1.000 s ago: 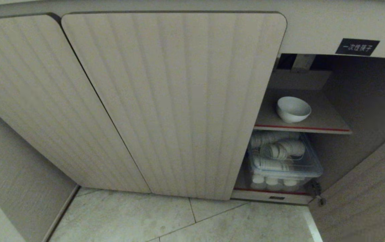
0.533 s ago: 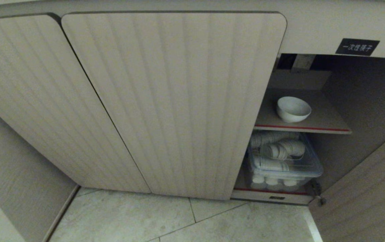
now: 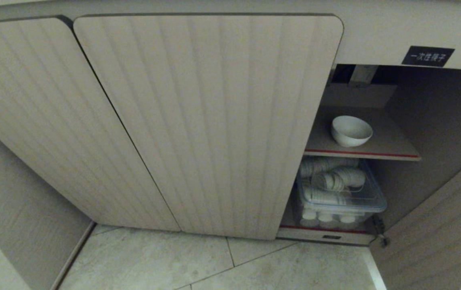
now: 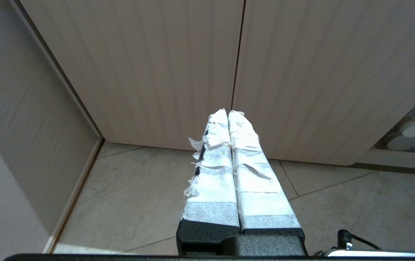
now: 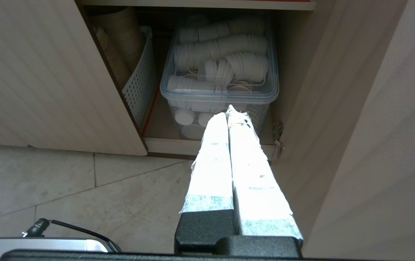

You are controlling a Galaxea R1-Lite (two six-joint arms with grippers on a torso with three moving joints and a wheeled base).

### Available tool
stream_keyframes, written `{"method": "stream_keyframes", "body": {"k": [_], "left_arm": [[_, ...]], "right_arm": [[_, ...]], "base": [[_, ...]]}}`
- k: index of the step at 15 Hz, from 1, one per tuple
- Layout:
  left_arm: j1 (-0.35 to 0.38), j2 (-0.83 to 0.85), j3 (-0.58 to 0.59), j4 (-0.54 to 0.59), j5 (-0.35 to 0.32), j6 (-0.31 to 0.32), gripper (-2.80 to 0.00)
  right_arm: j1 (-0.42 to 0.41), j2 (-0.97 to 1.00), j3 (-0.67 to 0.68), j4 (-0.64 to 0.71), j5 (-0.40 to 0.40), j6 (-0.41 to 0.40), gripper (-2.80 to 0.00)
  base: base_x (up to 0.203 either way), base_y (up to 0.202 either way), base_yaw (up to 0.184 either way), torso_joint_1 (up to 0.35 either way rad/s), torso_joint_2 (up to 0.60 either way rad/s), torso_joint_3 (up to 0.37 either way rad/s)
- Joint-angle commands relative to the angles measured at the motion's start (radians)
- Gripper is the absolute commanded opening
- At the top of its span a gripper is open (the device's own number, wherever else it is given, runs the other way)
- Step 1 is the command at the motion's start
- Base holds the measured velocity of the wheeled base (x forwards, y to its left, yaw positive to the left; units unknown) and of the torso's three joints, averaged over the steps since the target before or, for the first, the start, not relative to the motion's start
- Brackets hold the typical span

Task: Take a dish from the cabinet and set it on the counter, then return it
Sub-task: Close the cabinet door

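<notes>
Bowl (image 3: 351, 130) sits upright on the cabinet's (image 3: 208, 121) red-edged upper shelf (image 3: 391, 145). Left end effector (image 4: 228, 113) and right end effector (image 5: 228, 111) hang low near the floor, fingers pressed together, empty.

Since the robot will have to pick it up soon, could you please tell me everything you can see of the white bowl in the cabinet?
The dish is a small, plain white round bowl with deep curved sides and a smooth, glossy, ceramic-looking surface. It stands upright and looks empty, seen from above so its inside shows. It rests alone on the upper red-edged shelf of the open cabinet compartment, toward the shelf's left side. Only the shelf touches it; no gripper is near it.
</notes>
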Motion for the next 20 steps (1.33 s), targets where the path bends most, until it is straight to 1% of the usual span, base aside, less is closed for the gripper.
{"method": "stream_keyframes", "body": {"k": [1,3,4,20], "left_arm": [[0.000,0.000,0.000,0.000,0.000,-0.001,-2.80],[0.000,0.000,0.001,0.000,0.000,-0.001,-2.80],[0.000,0.000,0.000,0.000,0.002,-0.001,-2.80],[0.000,0.000,0.000,0.000,0.000,-0.001,-2.80]], "right_arm": [[0.000,0.002,0.000,-0.001,-0.003,0.015,-2.80],[0.001,0.002,0.000,-0.004,-0.039,0.056,-2.80],[0.000,0.002,0.000,-0.006,-0.042,0.067,-2.80],[0.000,0.002,0.000,-0.005,-0.037,0.052,-2.80]], "base": [[0.000,0.000,0.000,0.000,0.00,0.000],[0.000,0.000,0.000,0.000,0.00,0.000],[0.000,0.000,0.000,0.000,0.00,0.000],[0.000,0.000,0.000,0.000,0.00,0.000]]}}
